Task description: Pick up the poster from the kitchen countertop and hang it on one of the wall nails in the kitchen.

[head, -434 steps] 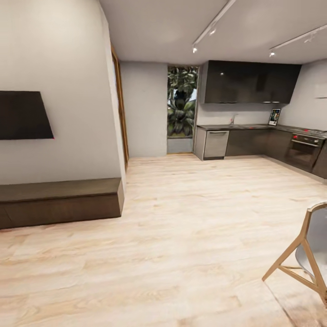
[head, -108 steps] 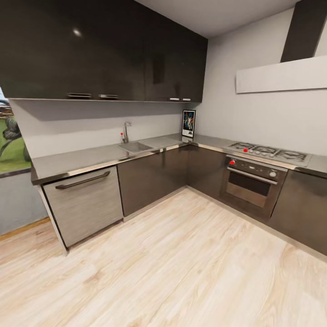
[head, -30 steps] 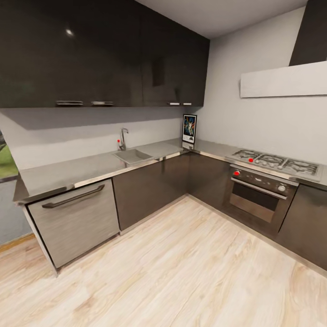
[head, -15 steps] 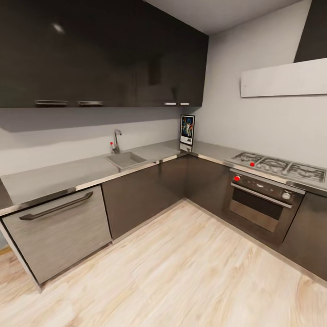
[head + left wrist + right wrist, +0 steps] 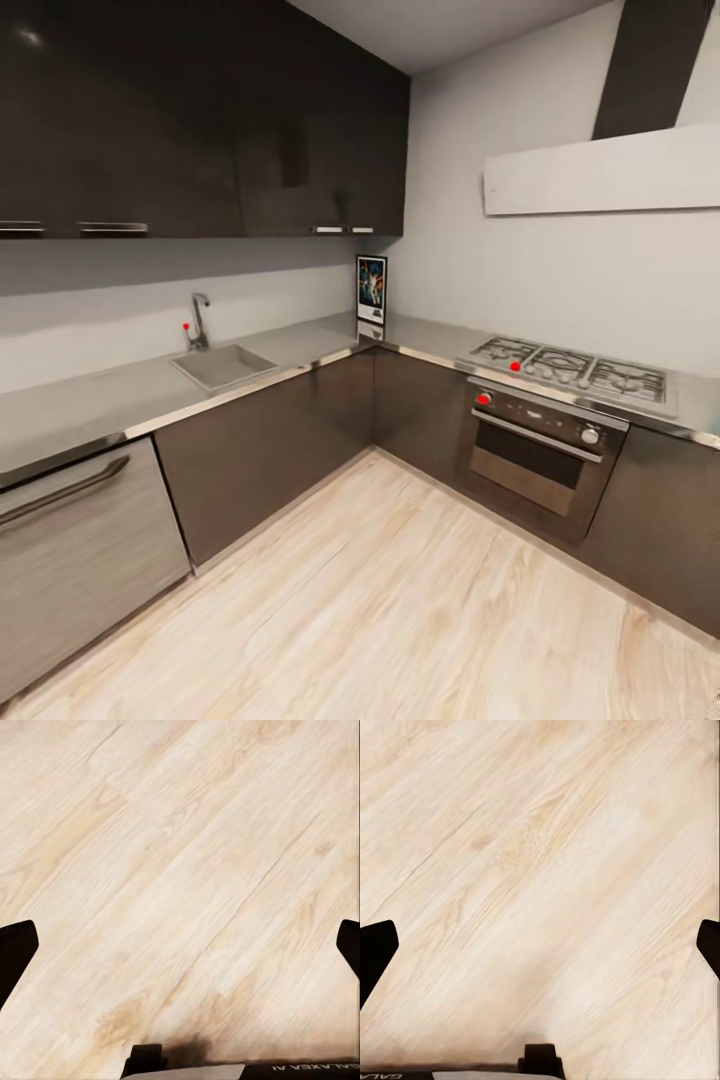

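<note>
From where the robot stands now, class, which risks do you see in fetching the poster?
1. The poster stands upright in the far corner of the kitchen countertop, against the wall; a nudge might tip it.
2. The gas hob lies just beside that corner, so a reaching arm could strike it.
3. Both grippers are open over the floor, so a long reach remains.

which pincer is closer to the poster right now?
Neither clearly. Left pincer and right pincer both point open at the floor; the poster stands far ahead, near centre, at the countertop corner.

Poster [image 5: 371, 288] stands in countertop [image 5: 300, 345] corner (sink [image 5: 222, 366] left, hob [image 5: 565, 372] right).
</note>
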